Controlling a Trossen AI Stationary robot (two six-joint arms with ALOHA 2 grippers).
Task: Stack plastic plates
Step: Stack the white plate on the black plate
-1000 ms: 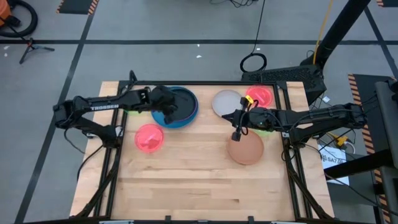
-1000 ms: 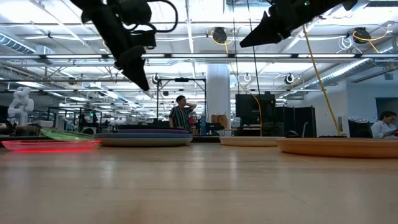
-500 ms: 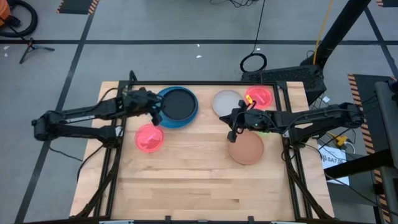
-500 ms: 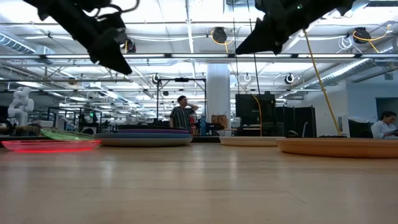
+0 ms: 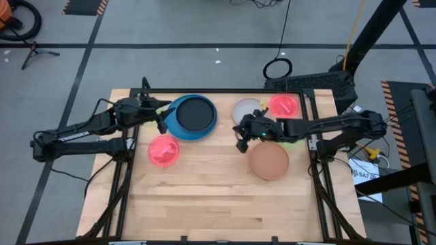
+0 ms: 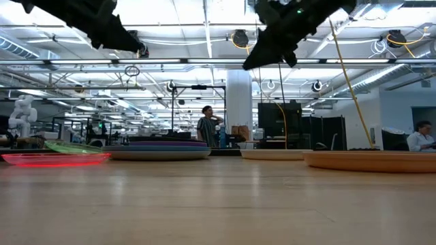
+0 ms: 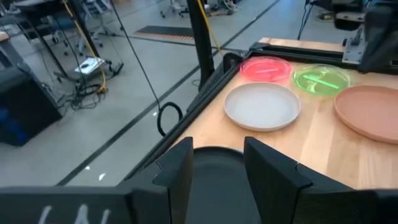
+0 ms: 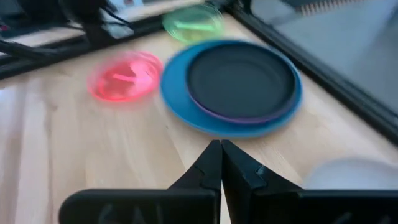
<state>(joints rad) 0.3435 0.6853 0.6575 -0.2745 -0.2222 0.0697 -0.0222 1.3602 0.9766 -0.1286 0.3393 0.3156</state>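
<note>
1. Right gripper (image 5: 240, 141) hangs in the air over the middle of the desk, just off the near edge of the pale grey round plastic plate (image 5: 248, 111). Its fingers are pressed together with nothing between them; the right wrist view shows the tips meeting.
2. Left gripper (image 5: 162, 121) hovers at the left rim of the big blue round plastic plate (image 5: 172, 122), near the desk's far edge. Its jaws stand apart and carry nothing, as the left wrist view makes plain.
3. On that blue plate sits the black round plastic plate (image 5: 195, 113), with a purple rim (image 8: 214, 114) peeping out under it in the right wrist view. So a pile is already going.
4. Loose ones yet to gather: a translucent pink plate (image 5: 163, 150) toward the left edge, a second translucent pink plate (image 5: 285, 104) at the far right corner, a translucent green plate (image 7: 321, 78) beside it, and the tan round plate (image 5: 268, 161) near the right edge.
5. Handling, by my reckoning: these look light, stiff and slick, lying flat on the wooden desk (image 5: 218, 197). A pinch on the raised rim seems the only purchase, and a shallow grip could let one slip or skate away.
</note>
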